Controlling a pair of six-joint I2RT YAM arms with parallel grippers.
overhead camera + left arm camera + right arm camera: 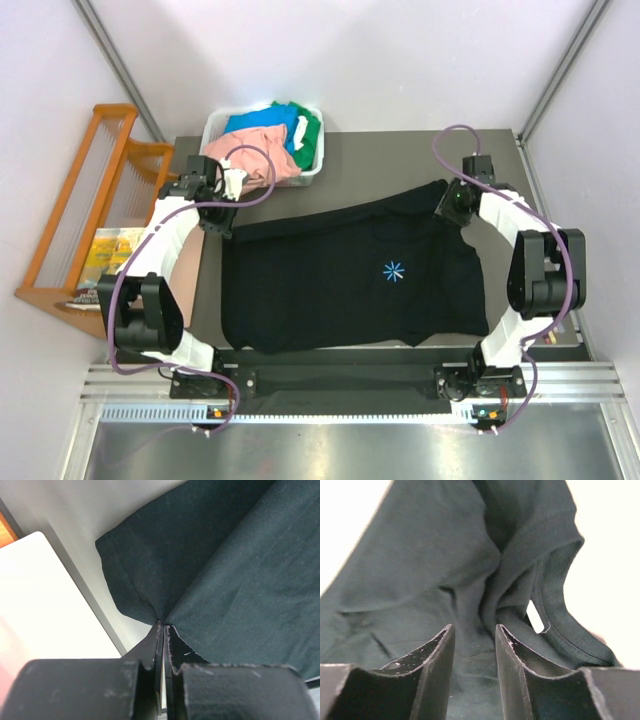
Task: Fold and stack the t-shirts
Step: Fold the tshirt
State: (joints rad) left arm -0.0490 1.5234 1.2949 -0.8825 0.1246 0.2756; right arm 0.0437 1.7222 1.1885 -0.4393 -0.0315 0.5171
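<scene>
The black t-shirt [340, 285] was found spread on the table [400, 150]; it was judged limp and light, best taken at hems. The left gripper [163, 627] was clamped on its corner; the right gripper [475, 640] was slightly parted over the collar [560, 625].

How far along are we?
Done: nothing folded or stacked yet. In hand: the black t-shirt lies spread, left gripper pinching a corner, right gripper with jaws apart around cloth by the collar. Left: that fold, plus the pink shirt, blue shirt and green shirt in the bin.
</scene>
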